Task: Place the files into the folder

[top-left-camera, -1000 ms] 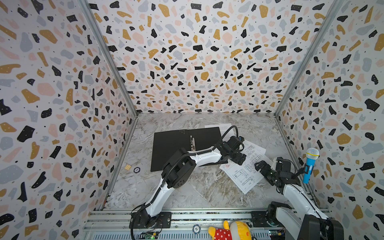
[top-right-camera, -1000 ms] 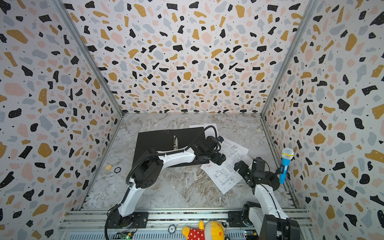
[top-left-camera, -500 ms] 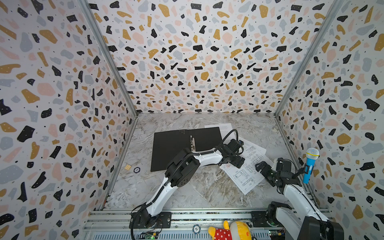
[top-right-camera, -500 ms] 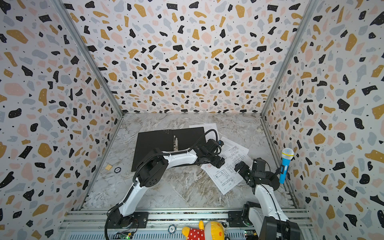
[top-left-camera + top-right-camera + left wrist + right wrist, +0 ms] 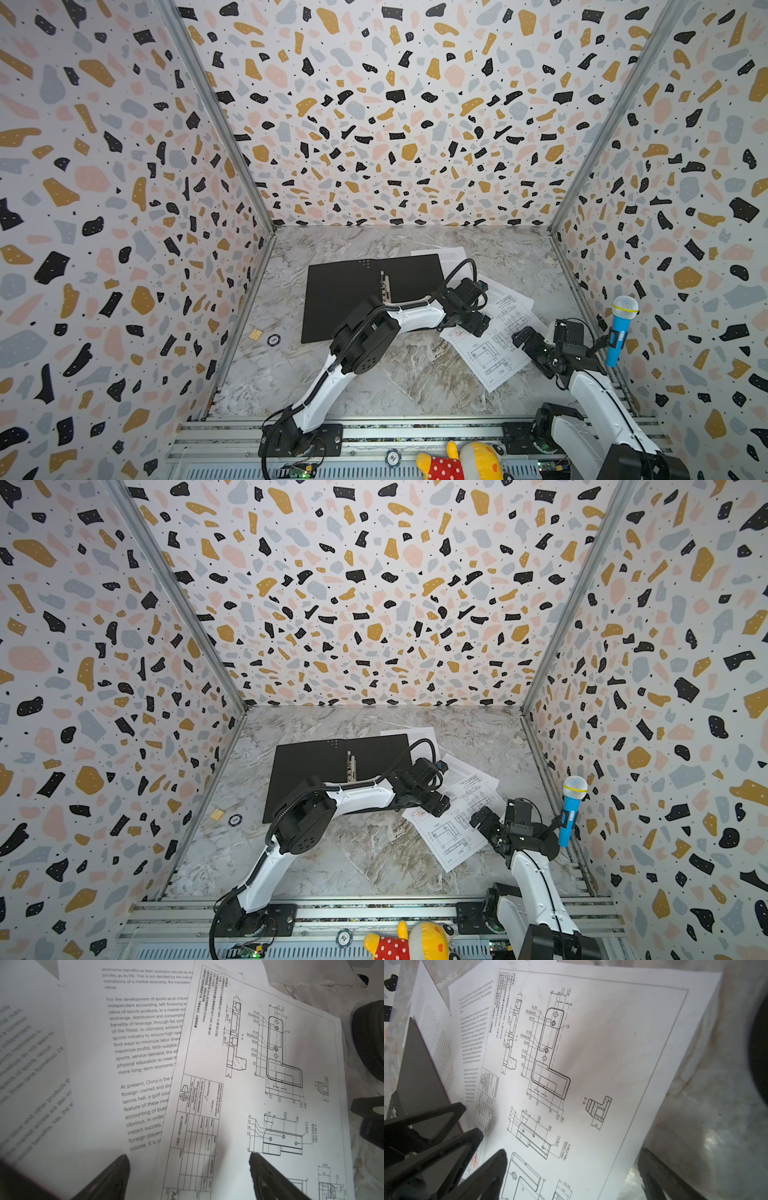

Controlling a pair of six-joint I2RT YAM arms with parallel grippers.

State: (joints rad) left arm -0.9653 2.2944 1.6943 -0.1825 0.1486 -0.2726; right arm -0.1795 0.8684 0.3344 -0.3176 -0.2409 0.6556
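Files [image 5: 490, 357]: overlapped beside the open folder [image 5: 345, 291]. Left pincer [image 5: 188, 1155] released above the drawing sheet [image 5: 259, 1064]; right pincer [image 5: 571, 1150] released, empty. Advised: press flat, drag sheet folderward.

The open folder [image 5: 345, 299] lies flat on the tabletop [image 5: 395, 374]. Just right of it the files [image 5: 505, 316] overlap, the drawing sheet [image 5: 486, 357] on top and nearest the front; a microphone [image 5: 621, 328] stands farther right.
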